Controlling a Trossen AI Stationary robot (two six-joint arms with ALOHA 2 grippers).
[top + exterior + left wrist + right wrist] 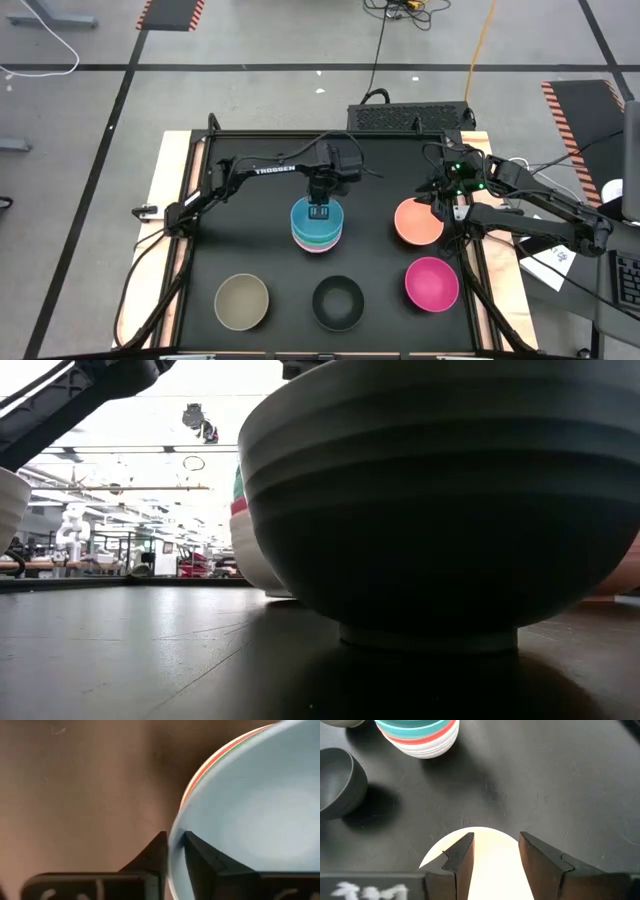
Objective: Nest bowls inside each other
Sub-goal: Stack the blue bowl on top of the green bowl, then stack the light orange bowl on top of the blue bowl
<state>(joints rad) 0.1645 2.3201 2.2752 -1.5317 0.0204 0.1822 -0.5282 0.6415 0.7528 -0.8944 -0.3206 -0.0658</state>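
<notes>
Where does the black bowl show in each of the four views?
High view: black bowl, bottom centre, between tan and magenta bowls.
Low view: fills the centre and right.
Left wrist view: not in it.
Right wrist view: left edge.
Shared landmark: the nested stack.

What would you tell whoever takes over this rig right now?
Left gripper: over the nested stack, fingers astride the rim of the top blue bowl, no clear squeeze visible.
Right gripper: at the orange bowl, fingers open above it.
Done: several bowls nested mid-table, blue on top, white at the bottom.
Left: the orange bowl, plus tan bowl, black bowl and magenta bowl along the near edge, all single.
</notes>
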